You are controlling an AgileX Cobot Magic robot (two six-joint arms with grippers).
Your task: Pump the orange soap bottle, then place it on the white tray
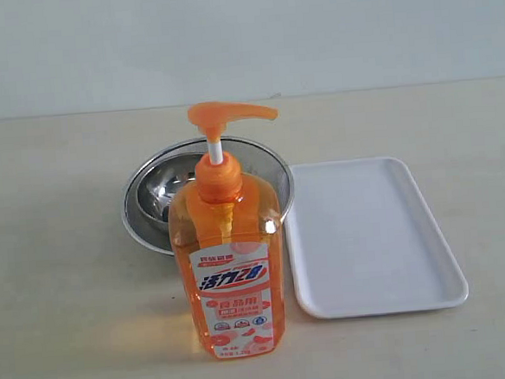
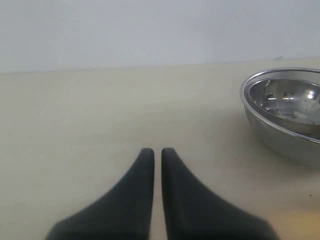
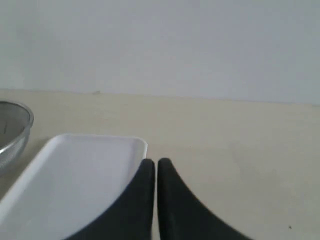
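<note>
The orange soap bottle [image 1: 230, 269] stands upright near the table's front, its orange pump head [image 1: 230, 115] raised on a white stem with the nozzle pointing right. Just to its right lies the white tray [image 1: 369, 238], bare; the right wrist view shows the white tray [image 3: 75, 180] too. Neither arm shows in the exterior view. My left gripper [image 2: 157, 151] is shut with nothing in it, hovering over bare table. My right gripper [image 3: 154, 162] is shut and holds nothing, high above the table. The bottle is out of both wrist views.
A round steel bowl [image 1: 171, 195] sits directly behind the bottle, touching the tray's left edge. The steel bowl [image 2: 285, 107] appears at the side of the left wrist view, and its rim [image 3: 15, 125] in the right wrist view. A pale wall rises behind the beige table.
</note>
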